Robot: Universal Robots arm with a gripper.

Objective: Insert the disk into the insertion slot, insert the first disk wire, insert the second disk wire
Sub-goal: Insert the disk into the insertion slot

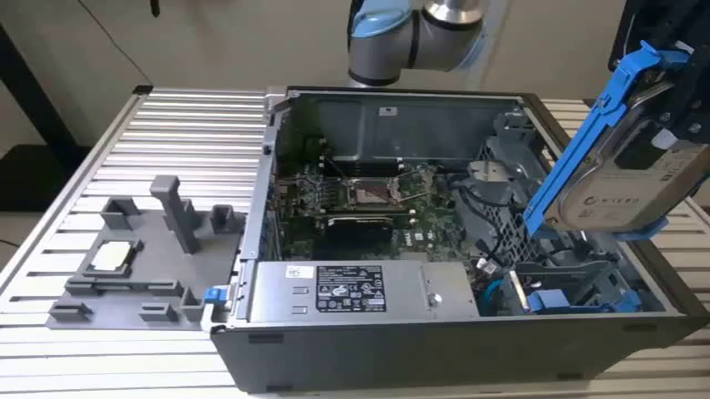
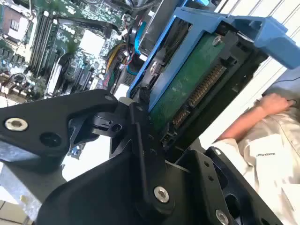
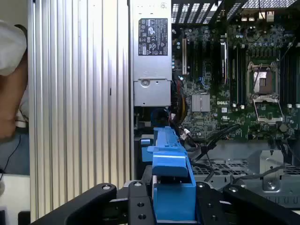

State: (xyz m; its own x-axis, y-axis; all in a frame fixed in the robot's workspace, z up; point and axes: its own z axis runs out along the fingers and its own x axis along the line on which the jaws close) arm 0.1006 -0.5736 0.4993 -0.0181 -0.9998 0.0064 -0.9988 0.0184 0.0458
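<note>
Ribbed metal tabletop (image 1: pixel 189 133) carrying two things.
An open computer case (image 1: pixel 444 341) stands on it toward the exterior view's right. A grey plastic holder (image 1: pixel 133 287) lies just beside the case, on the exterior view's left.

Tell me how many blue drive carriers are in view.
2. One, clipped round the disk, is held by the claw above the case at the exterior view's right. The other carrier sits inside the case below it. More may be hidden.
</note>
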